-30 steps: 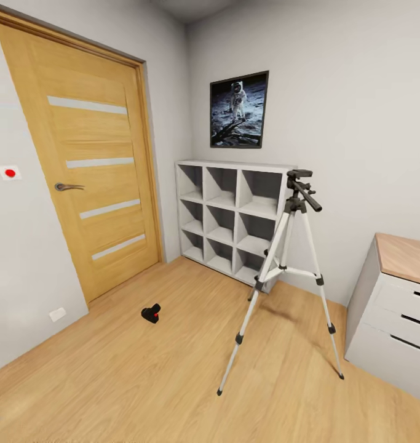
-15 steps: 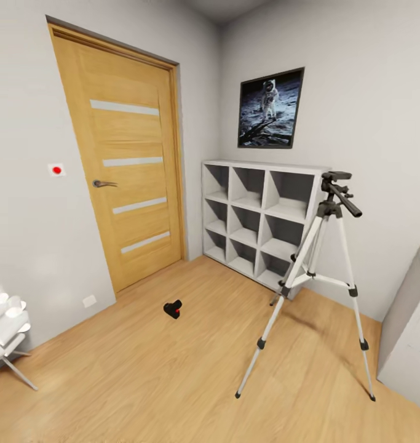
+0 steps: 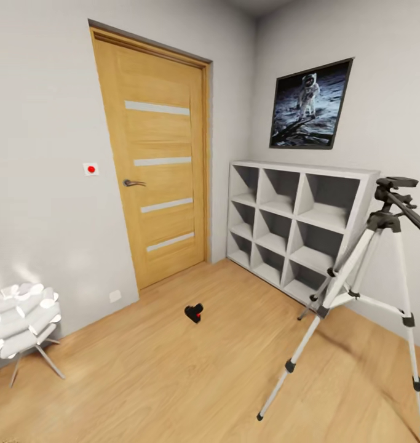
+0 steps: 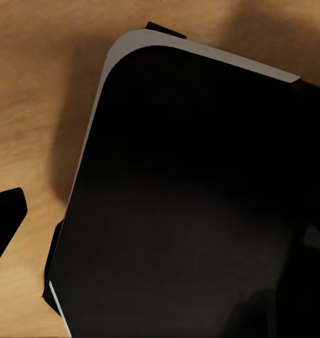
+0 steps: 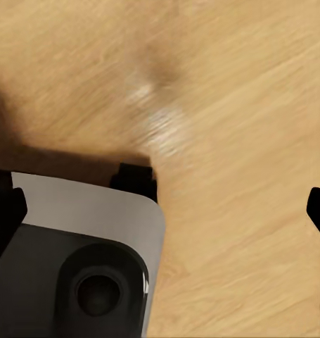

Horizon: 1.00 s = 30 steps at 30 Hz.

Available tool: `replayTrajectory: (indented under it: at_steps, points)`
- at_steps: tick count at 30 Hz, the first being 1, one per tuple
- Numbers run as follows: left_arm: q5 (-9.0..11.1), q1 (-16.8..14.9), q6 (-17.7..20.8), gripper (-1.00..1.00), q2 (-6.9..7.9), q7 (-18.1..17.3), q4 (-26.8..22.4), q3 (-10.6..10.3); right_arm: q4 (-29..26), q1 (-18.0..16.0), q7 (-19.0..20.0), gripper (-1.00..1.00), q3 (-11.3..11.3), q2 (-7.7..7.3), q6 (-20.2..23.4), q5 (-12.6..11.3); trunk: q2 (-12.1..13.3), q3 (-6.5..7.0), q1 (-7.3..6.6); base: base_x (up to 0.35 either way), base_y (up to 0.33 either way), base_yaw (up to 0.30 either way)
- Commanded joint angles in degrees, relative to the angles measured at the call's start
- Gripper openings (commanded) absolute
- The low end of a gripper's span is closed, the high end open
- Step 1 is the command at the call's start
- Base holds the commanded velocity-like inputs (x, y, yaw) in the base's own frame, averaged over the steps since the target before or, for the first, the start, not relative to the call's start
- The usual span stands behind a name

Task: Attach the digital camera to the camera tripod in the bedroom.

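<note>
Bedroom floorboards (image 3: 142, 381) of light wood are stretching across the head view, where the digital camera (image 3: 194, 313) is lying on the planks by itself, its red dot facing the viewer, out in front of the oak door (image 3: 157, 166) and well apart from everything else. To its right, the camera tripod (image 3: 357, 289) is standing upright on its spread silver legs, its black head and pan handle carrying nothing, just in front of the right end of the white cube shelving (image 3: 296, 227). That shelving is sitting against the far wall, and each of its open compartments is showing bare white inside. An astronaut picture (image 3: 310, 104) is hanging above it, a small plate with a red dot (image 3: 91, 168) is sitting on the wall left of the door, and a white padded chair (image 3: 22, 320) on thin metal legs is standing at the near left. Both wrist cameras are pointing down at the plank floor close to the robot's own dark, grey-edged base (image 4: 202, 190); in the left wrist view one black fingertip (image 4: 5, 218) is edging in, and in the right wrist view dark finger parts (image 5: 318, 211) are sitting at both edges. Both grippers are standing open.
</note>
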Motion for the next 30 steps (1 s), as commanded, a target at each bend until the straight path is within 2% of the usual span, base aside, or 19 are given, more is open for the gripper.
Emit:
replayTrajectory:
  at_steps: [1,7,30]
  points:
    - [0.26,0.04,0.01,1.00,0.00,0.00,-0.11,-0.08,0.07,-0.06,0.15,1.00,0.12,-0.01,0.09,0.43,-0.02,-0.04,0.03,0.310,0.000,0.271]
    - [0.21,0.04,0.21,1.00,0.00,0.01,-0.10,-0.18,0.07,-0.05,0.14,1.00,0.12,-0.06,0.08,0.42,-0.02,-0.04,0.03,0.316,0.000,0.159]
    - [0.20,0.04,0.50,1.00,-0.01,0.08,-0.10,-0.25,0.07,-0.04,0.31,1.00,0.12,-0.25,0.16,0.41,-0.02,-0.04,0.03,0.321,0.000,0.006]
